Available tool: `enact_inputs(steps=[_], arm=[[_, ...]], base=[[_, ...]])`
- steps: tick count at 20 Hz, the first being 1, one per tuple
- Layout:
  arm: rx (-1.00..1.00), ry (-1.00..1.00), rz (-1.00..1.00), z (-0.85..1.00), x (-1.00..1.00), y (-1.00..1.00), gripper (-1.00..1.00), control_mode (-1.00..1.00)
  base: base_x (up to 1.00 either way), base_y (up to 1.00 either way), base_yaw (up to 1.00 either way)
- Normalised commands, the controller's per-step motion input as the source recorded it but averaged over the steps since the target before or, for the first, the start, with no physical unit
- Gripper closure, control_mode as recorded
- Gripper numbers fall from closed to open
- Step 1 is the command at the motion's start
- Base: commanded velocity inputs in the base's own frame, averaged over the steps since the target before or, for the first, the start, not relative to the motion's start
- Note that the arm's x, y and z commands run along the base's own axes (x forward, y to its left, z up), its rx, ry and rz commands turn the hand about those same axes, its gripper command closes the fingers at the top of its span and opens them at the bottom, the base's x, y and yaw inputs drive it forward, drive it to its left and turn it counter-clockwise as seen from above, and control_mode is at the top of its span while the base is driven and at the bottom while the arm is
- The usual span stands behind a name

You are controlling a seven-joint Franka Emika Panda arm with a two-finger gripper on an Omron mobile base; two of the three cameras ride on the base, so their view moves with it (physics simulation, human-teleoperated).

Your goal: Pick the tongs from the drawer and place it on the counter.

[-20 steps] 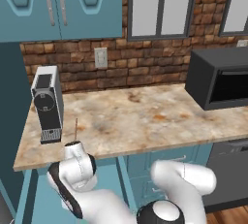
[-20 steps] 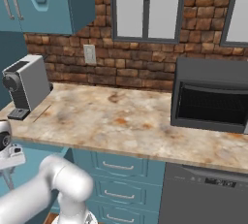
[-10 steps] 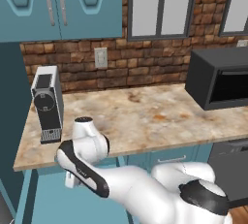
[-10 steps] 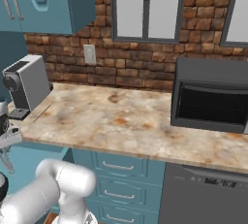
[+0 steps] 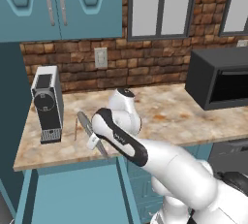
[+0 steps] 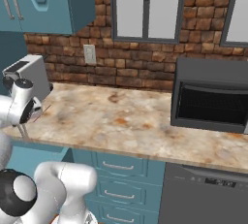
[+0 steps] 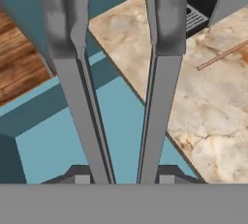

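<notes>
no readable text or labels, as far as visible.

Coffee machine (image 5: 47, 103), thin brown stick (image 5: 76, 132) beside it, microwave (image 5: 219, 76) far right

tongs (image 5: 92, 133) lifted, end effector (image 5: 93, 143) seemingly above counter (image 5: 164, 116) edge

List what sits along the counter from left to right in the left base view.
Coffee machine → thin brown stick → tongs held in the gripper → microwave. All of it stands on or hangs over the counter.
</notes>
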Motion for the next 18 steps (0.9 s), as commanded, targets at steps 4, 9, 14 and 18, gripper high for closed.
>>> enact_inputs(steps=[4, 9, 14, 18], arm=[[0.18, -0.03, -0.18, 0.18, 1.0, -0.65, 1.0, -1.0], [0.03, 0.04, -0.08, 0.0, 1.0, -0.39, 1.0, -1.0], [0.0, 0.06, -0.02, -0.15, 1.0, -0.18, 1.0, -1.0], [-0.05, 0.0, -0.01, -0.46, 1.0, -0.02, 1.0, -1.0]], base=[[0.0, 0.0, 0.0], [0.0, 0.0, 0.0], [0.0, 0.0, 0.0], [0.0, 0.0, 0.0]])
